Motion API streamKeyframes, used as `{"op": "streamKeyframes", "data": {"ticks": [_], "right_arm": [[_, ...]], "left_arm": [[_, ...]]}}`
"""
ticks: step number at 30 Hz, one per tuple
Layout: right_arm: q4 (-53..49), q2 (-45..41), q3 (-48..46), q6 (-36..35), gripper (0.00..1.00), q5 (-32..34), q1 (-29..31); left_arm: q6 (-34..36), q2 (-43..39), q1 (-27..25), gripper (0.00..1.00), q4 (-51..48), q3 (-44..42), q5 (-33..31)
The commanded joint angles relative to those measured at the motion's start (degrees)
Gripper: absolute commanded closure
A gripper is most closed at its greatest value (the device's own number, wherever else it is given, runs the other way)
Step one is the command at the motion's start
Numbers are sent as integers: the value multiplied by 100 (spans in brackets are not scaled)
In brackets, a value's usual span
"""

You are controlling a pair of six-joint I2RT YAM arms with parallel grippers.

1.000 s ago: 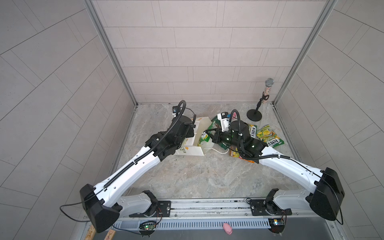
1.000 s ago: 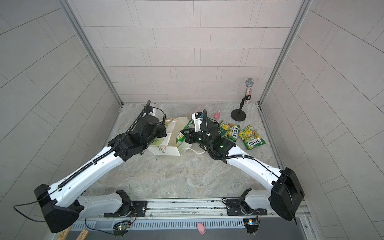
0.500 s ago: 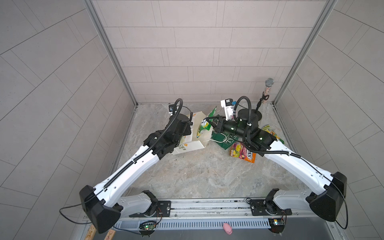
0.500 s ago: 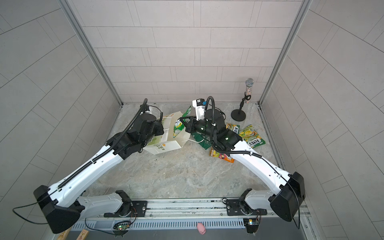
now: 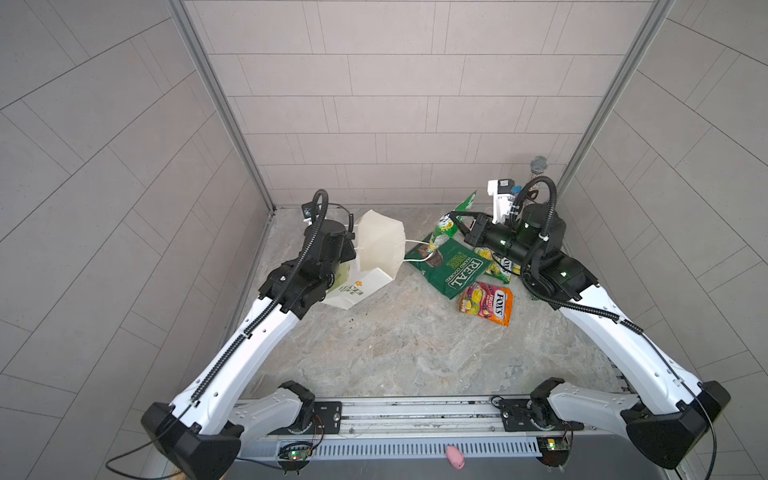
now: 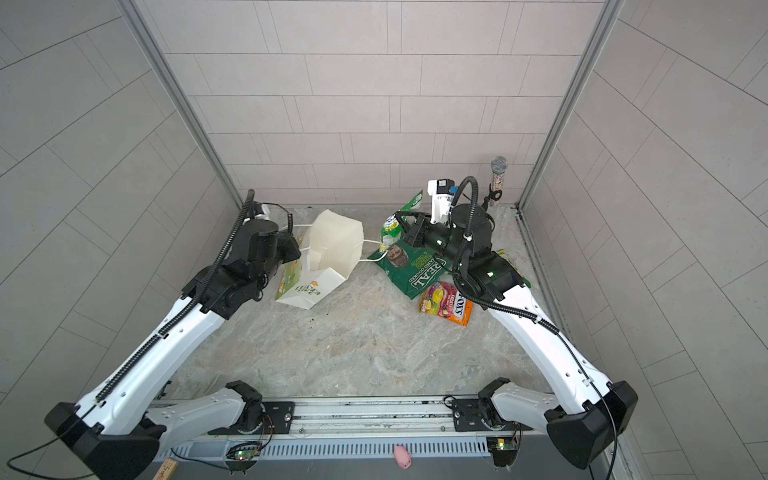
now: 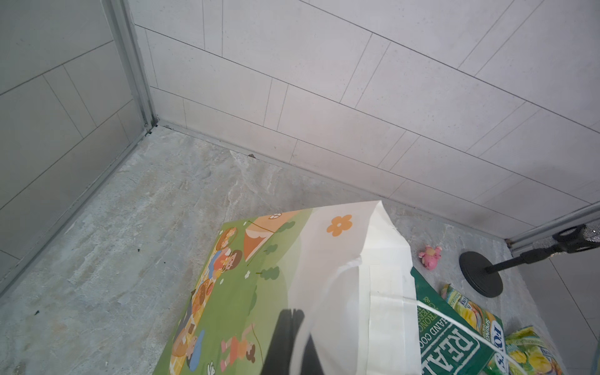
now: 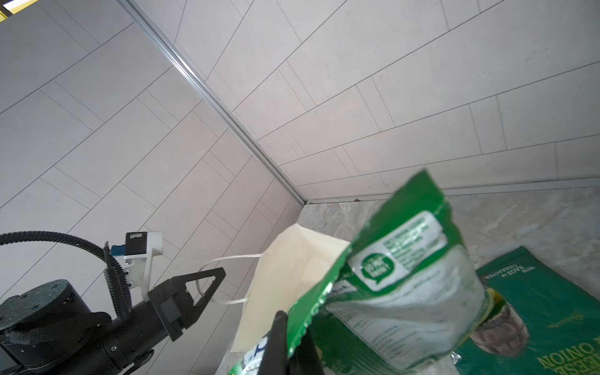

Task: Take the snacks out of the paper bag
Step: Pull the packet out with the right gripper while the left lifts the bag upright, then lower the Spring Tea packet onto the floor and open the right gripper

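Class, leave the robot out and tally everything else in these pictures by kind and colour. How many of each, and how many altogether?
Paper bag: 1
REAL crisp bag: 1
Yellow-green FOX'S bags: 2
Other green bag: 1
Red FOX'S bag: 1
Pink toys: 2
Microphone: 1
Total: 9

White paper bag [image 7: 357, 259] with green picnic illustration and orange flower, dark green crisp bag [image 5: 453, 266] lettered white, red-pink-orange candy packet [image 5: 486, 303], marbled grey-beige surface [image 5: 395, 345].

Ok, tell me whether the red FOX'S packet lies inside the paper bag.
No, the red FOX'S packet lies on the table outside the paper bag, next to the green REAL bag.
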Motion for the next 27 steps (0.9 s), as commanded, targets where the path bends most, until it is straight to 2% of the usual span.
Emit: {"op": "streamKeyframes", "data": {"ticks": [1,4,11,15,19,27], "right_arm": [[-185,-141,-205,-64,100,-20,-144],[-267,-178,-524,-91,100,-120,-164],[-56,21,-1189,-56,100,-651,-25],[143,311,-1295,-84,100,-822,189],[251,564,-1282,-196,100,-981,315],[916,1338,-1267,-117,100,-1628,524]], "left_arm": [[231,-152,306,100,-279,-15,153],[332,-318,581,100,-403,-11,193],[435,-598,1092,100,-470,-178,751],[465,-584,1128,100,-292,-237,1152],[431,-476,1133,100,-34,-136,1809],[432,-254,1134,100,324,-22,2281]]}}
